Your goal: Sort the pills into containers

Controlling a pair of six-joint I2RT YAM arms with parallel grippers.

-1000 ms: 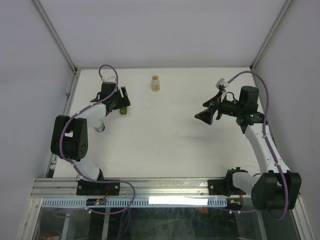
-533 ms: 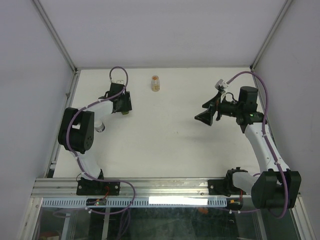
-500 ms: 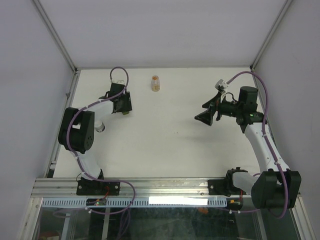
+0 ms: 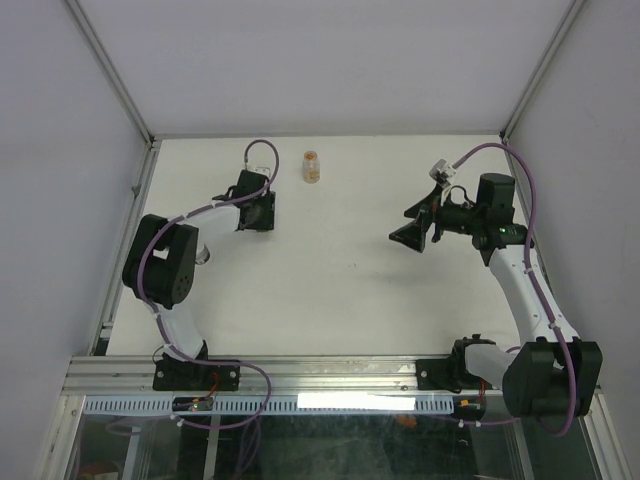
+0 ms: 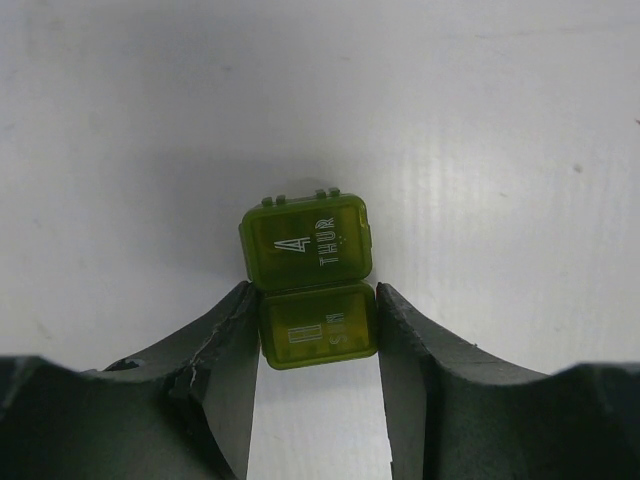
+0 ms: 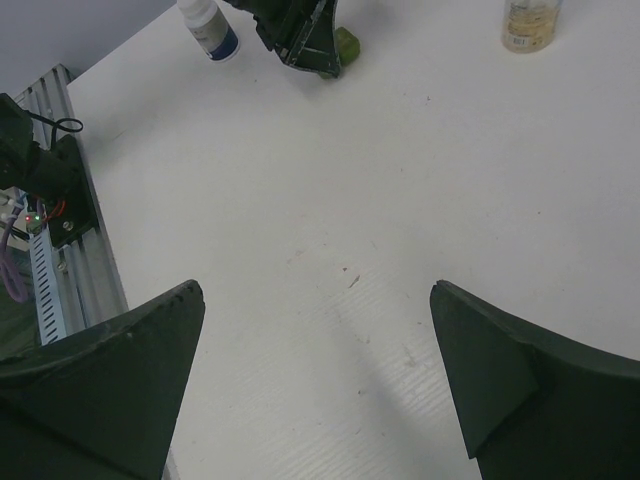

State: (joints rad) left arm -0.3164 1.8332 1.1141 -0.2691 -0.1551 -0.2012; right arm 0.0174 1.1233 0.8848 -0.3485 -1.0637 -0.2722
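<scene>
vial (image 4: 200, 255): white-capped, standing on the table (image 4: 340, 290) near its left edge, beside the left arm.
right gripper (image 6: 318, 290): fingers spread wide with nothing between them, above the table's right half.
left gripper (image 5: 315, 300): fingers pressed against both sides of the green pill box (image 5: 312, 280), clamping its nearer compartment.
green pill box: flat on the table; farther compartment marked "4 THUR".
pills (image 4: 312, 172): orange mass inside a small clear bottle (image 6: 530, 22), upright toward the far edge, well apart from both grippers.

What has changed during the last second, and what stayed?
The left gripper swung rightward and closed onto the small olive-green translucent box. The open right gripper, the clear bottle of orange pills and the white-capped vial stayed put.
</scene>
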